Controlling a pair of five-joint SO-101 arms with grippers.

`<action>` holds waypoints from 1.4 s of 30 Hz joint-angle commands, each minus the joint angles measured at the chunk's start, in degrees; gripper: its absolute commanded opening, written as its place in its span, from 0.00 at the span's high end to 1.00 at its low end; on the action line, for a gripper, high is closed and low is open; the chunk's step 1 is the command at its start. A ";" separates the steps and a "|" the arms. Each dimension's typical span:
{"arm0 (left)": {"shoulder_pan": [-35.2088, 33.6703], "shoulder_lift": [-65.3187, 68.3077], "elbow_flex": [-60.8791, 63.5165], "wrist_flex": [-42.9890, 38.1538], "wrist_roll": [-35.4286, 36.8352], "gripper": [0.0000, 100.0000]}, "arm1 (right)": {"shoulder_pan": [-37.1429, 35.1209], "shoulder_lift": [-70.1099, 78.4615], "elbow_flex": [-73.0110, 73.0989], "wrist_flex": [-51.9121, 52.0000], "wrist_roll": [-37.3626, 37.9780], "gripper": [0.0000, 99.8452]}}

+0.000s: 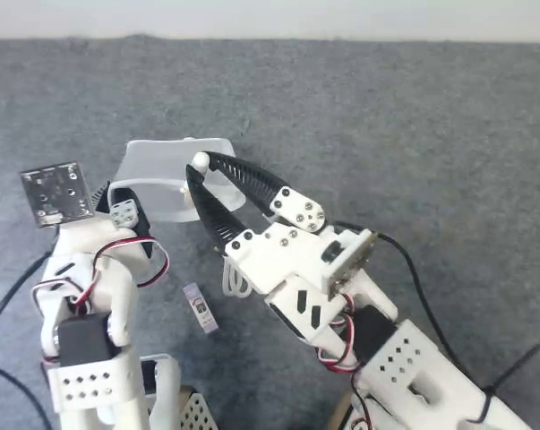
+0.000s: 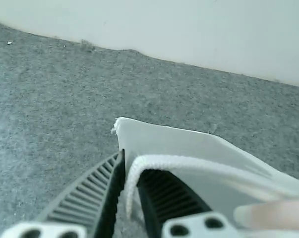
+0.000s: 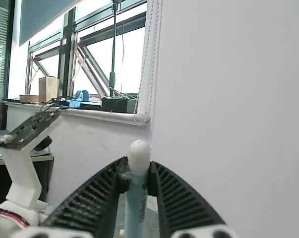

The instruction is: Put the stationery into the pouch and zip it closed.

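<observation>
This looks like a robotics lab or workroom set up in an office building. The desk (image 1: pixel 413 116) is covered in grey felt-like matting and ends at a plain white wall (image 2: pixel 189 29). White plastic arms (image 1: pixel 287 269) carry loose wires (image 1: pixel 153 260), and a bare circuit board (image 1: pixel 56 193) sits at the left of the high view. At the upper left of the right wrist view, a metal-framed window (image 3: pixel 104 54) has a sill (image 3: pixel 104 115) holding a small box (image 3: pixel 47 89), cables and a black device (image 3: pixel 118 104).

A speckled grey table (image 1: pixel 413 134) is seen around the translucent white pouch (image 1: pixel 175 175), a pale blue pen (image 3: pixel 137 198) with a white round tip is shown beside the pouch between black ribbed fingers (image 3: pixel 89 208), and a small lilac-and-white piece (image 1: pixel 200 307) is seen near the pouch.
</observation>
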 commanded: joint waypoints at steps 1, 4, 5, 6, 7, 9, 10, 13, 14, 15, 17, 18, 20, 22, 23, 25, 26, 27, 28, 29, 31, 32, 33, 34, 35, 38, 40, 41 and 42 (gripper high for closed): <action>-0.18 -1.14 -3.38 0.09 -0.44 0.99 | -0.48 0.66 0.62 -2.51 2.99 0.99; -0.18 -1.14 -3.38 0.09 -0.44 0.99 | -0.75 0.22 2.46 -2.59 5.27 0.99; -0.18 -1.14 -3.38 0.09 -0.44 0.99 | -0.75 -0.04 3.16 -2.59 5.45 0.99; -0.18 -1.14 -3.38 0.09 -0.44 0.99 | -0.84 -0.40 3.96 -2.59 5.54 0.99; -0.18 -1.14 -3.38 0.09 -0.44 0.99 | -0.84 -0.75 4.84 -2.59 5.71 0.99; -0.18 -1.14 -3.38 0.09 -0.44 0.99 | -0.92 -1.63 6.59 -2.59 5.80 0.99; -0.18 -1.14 -3.38 0.09 -0.44 0.99 | -0.92 -2.15 7.38 -2.51 5.80 0.99; -0.18 -1.14 -3.38 0.09 -0.44 0.99 | -0.92 -3.82 9.32 -2.07 5.89 0.99; -0.18 -1.14 -3.38 0.09 -0.44 0.99 | -0.92 -4.35 9.85 -2.07 5.89 0.99; -0.18 -1.14 -3.38 0.09 -0.44 0.99 | -0.92 -4.62 10.11 -2.07 5.89 0.99; -0.18 -1.14 -3.38 0.09 -0.44 0.99 | -0.92 -4.70 10.37 -1.98 5.89 0.99; -0.18 -1.14 -3.38 0.09 -0.44 0.99 | -0.92 -4.62 10.37 -1.36 5.89 0.99; -0.09 -1.14 -3.38 0.09 -0.44 0.99 | -0.92 -4.62 10.37 1.01 5.80 0.99; 0.00 -1.14 -3.38 0.09 -0.44 0.99 | -1.63 -4.62 10.11 2.95 5.80 0.99; 0.00 -1.14 -3.30 0.00 -0.44 0.99 | -1.89 -4.62 10.02 3.65 5.80 0.99; 0.09 -1.14 -3.21 0.00 -0.44 0.99 | -2.42 -4.62 10.02 4.44 5.80 0.99; 0.09 -1.14 -3.21 0.00 -0.44 0.99 | -2.42 -4.62 10.02 4.53 5.80 0.99; 0.09 -1.14 -3.21 0.00 -0.44 0.99 | -2.42 -4.62 10.02 4.44 5.80 0.99; 0.09 -1.14 -3.21 0.00 -0.44 0.99 | -2.42 -4.62 10.02 4.44 5.80 0.99; 0.09 -1.14 -3.21 0.00 -0.44 0.99 | -2.42 -4.62 10.02 4.44 5.80 0.99; 0.09 -1.14 -3.21 -0.09 -0.44 0.99 | -2.42 -4.44 10.02 4.53 5.80 0.99; 0.09 -1.14 -3.21 -0.09 -0.44 0.99 | -2.42 -4.00 10.02 4.53 5.80 0.99; 0.09 -1.14 -3.21 -0.09 -0.44 0.99 | -2.42 -3.30 9.85 4.53 5.80 0.99; 0.09 -1.14 -3.21 -0.09 -0.44 0.99 | -2.42 -2.33 9.32 4.53 5.80 0.99; 0.09 -1.14 -3.21 -0.09 -0.44 0.99 | -2.42 -1.10 8.79 4.53 5.80 0.99; 0.09 -1.14 -3.21 -0.09 -0.44 0.99 | -2.42 2.51 7.47 4.53 5.80 0.99; 0.09 -1.14 -3.21 -0.09 -0.44 0.99 | -2.42 4.00 7.21 4.53 5.80 0.99; 0.09 -1.14 -3.21 -0.09 -0.44 0.99 | -2.42 4.35 7.21 4.62 5.80 0.98; 0.09 -1.14 -3.21 -0.09 -0.44 0.99 | -2.42 4.26 7.38 4.62 5.80 0.96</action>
